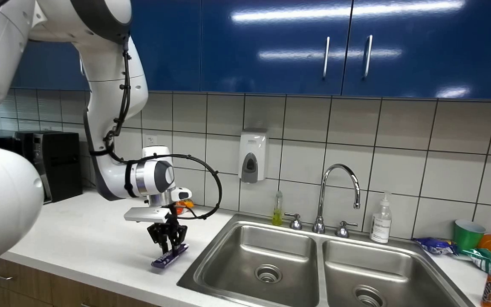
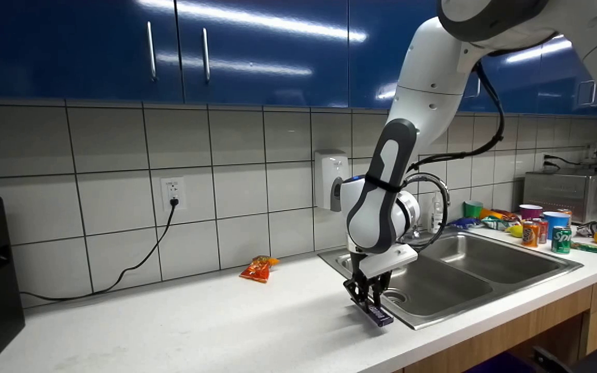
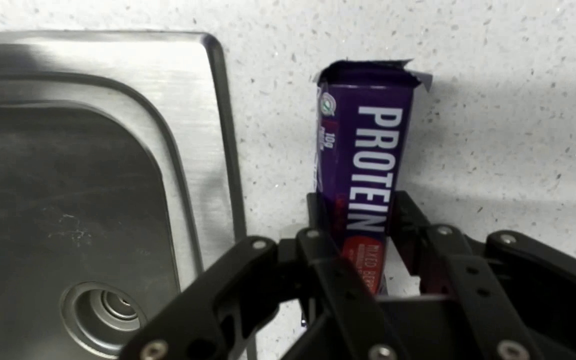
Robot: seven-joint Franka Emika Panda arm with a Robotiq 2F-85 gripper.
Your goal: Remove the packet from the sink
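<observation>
Pinching the packet [image 3: 368, 160] across its narrow width, probably for a firm hold, the gripper [image 3: 358, 217] has it over the counter [image 1: 100, 230] just beside the sink [image 3: 190, 95], likely to leave it there; whether packet and counter touch, I cannot tell.

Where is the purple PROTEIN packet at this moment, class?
In the wrist view, the purple PROTEIN packet is held in the gripper, over the speckled white countertop, to the right of the sink's rim.

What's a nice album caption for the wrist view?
A black gripper holds a purple protein packet beside the steel sink.
</observation>
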